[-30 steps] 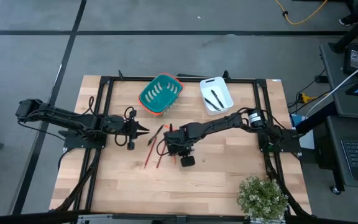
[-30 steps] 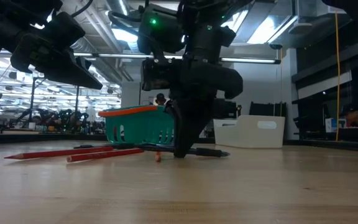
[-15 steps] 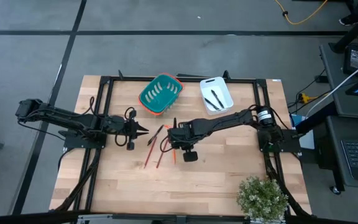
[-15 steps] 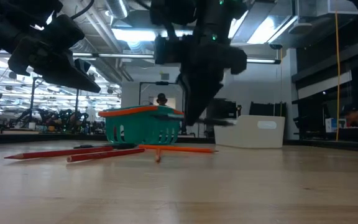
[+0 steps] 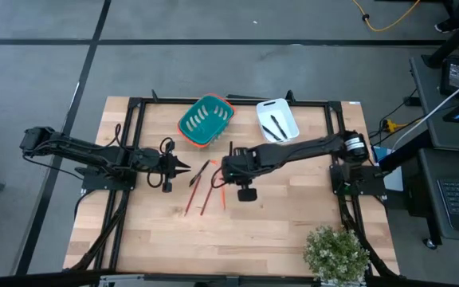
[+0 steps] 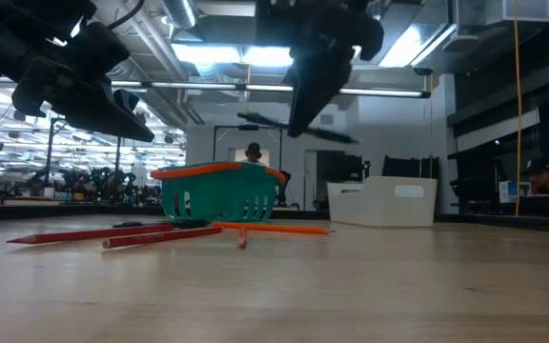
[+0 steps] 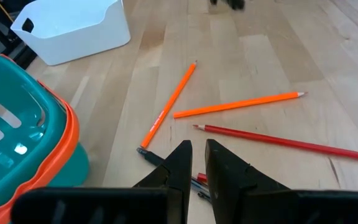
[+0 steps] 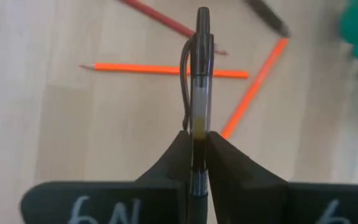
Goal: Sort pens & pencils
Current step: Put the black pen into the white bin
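High view: my right gripper (image 5: 230, 159) over mid-table; left gripper (image 5: 183, 167) waits beside it.

Low view: thin black pen (image 6: 298, 128) airborne, near level.

Right wrist: jaws clamped on pen, pointing straight ahead above orange pencils (image 8: 166, 68).

Left jaws nearly together, empty.

One black pen (image 8: 196, 74) clamped level above surface; one pen (image 5: 202, 167) lies beside orange and red pencils (image 5: 200, 190); two pens (image 5: 275, 126) in white bin.
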Motion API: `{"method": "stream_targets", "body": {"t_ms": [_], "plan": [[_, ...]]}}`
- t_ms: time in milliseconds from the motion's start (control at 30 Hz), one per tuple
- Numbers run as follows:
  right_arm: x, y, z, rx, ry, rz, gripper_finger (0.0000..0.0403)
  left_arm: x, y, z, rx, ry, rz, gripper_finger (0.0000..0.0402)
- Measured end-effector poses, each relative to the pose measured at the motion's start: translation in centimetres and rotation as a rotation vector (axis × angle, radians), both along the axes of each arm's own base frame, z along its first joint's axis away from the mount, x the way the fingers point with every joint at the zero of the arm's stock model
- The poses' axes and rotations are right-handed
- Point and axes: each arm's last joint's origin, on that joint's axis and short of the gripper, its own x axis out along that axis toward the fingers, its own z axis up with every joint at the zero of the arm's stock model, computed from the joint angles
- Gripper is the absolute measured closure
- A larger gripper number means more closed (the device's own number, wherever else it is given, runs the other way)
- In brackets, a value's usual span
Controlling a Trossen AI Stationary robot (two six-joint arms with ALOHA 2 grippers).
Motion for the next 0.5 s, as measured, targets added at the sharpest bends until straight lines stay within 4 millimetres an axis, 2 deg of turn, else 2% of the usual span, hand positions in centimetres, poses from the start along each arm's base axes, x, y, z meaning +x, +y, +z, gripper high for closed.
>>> {"method": "stream_targets", "body": {"t_ms": [100,233,500], "plan": [[-0.8,-0.6,0.5,-0.004,-0.013,-0.019,0.0371,0.0,0.0,0.0,0.0,0.0,0.0,0.036],[-2.8,-1.7,-0.2,0.007,-0.054,-0.068,0.0371,0.0,0.0,0.0,0.0,0.0,0.0,0.036],[-7.4,-3.5,-0.6,0.028,-0.292,-0.108,0.0371,0.0,0.0,0.0,0.001,-0.005,-0.001,0.036]]}}
